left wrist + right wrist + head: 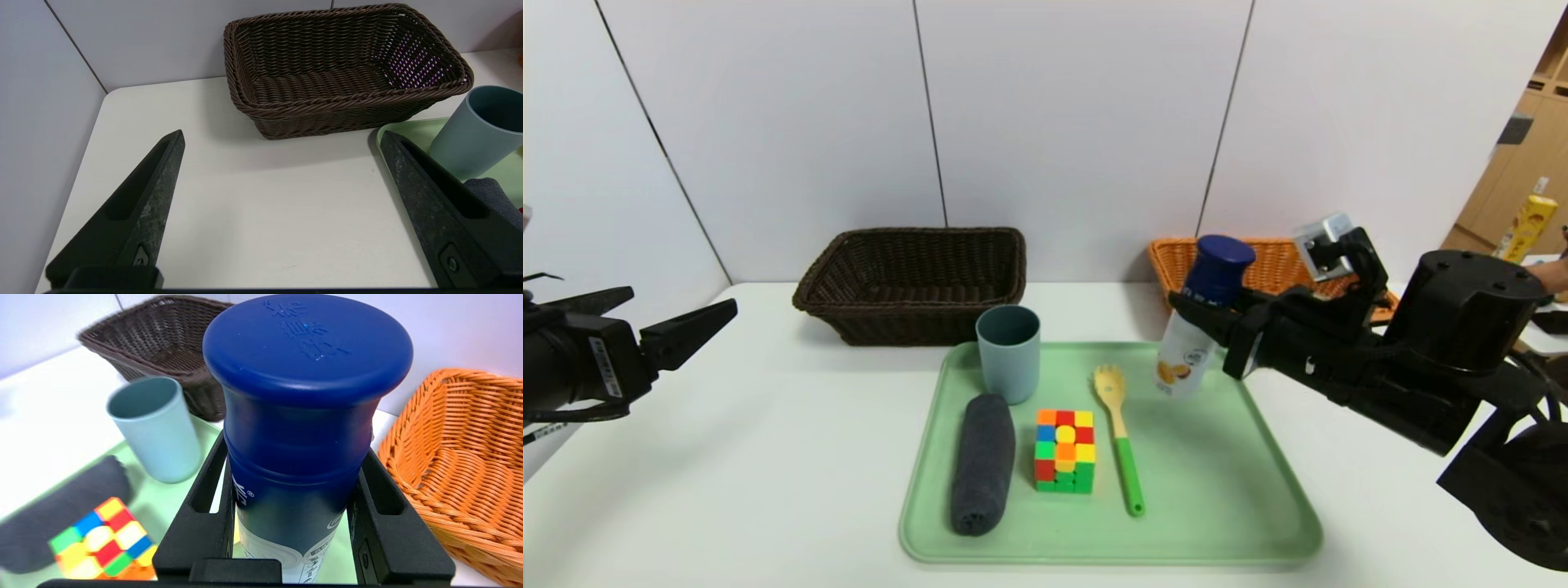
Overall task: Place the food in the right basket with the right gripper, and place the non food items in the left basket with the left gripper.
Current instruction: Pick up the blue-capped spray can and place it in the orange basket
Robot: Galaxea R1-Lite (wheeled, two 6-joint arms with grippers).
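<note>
My right gripper (1207,317) (295,446) is shut on the white bottle (1183,363) just under its dark blue cap (306,347) and holds it tilted over the far right of the green tray (1217,490), beside the orange-tan basket (1176,260) (461,457). The blue-grey cup (1009,355) (157,428), grey rolled towel (983,461), puzzle cube (1064,449) and yellow spoon (1119,441) sit on the tray. The dark brown basket (911,282) (347,102) is empty. My left gripper (685,296) (282,134) is open over the table at the far left. The tin is out of view.
White wall panels stand close behind both baskets. The right arm's bulk reaches across the table's right side and hides much of the orange basket in the head view. Bare white table (768,457) lies left of the tray.
</note>
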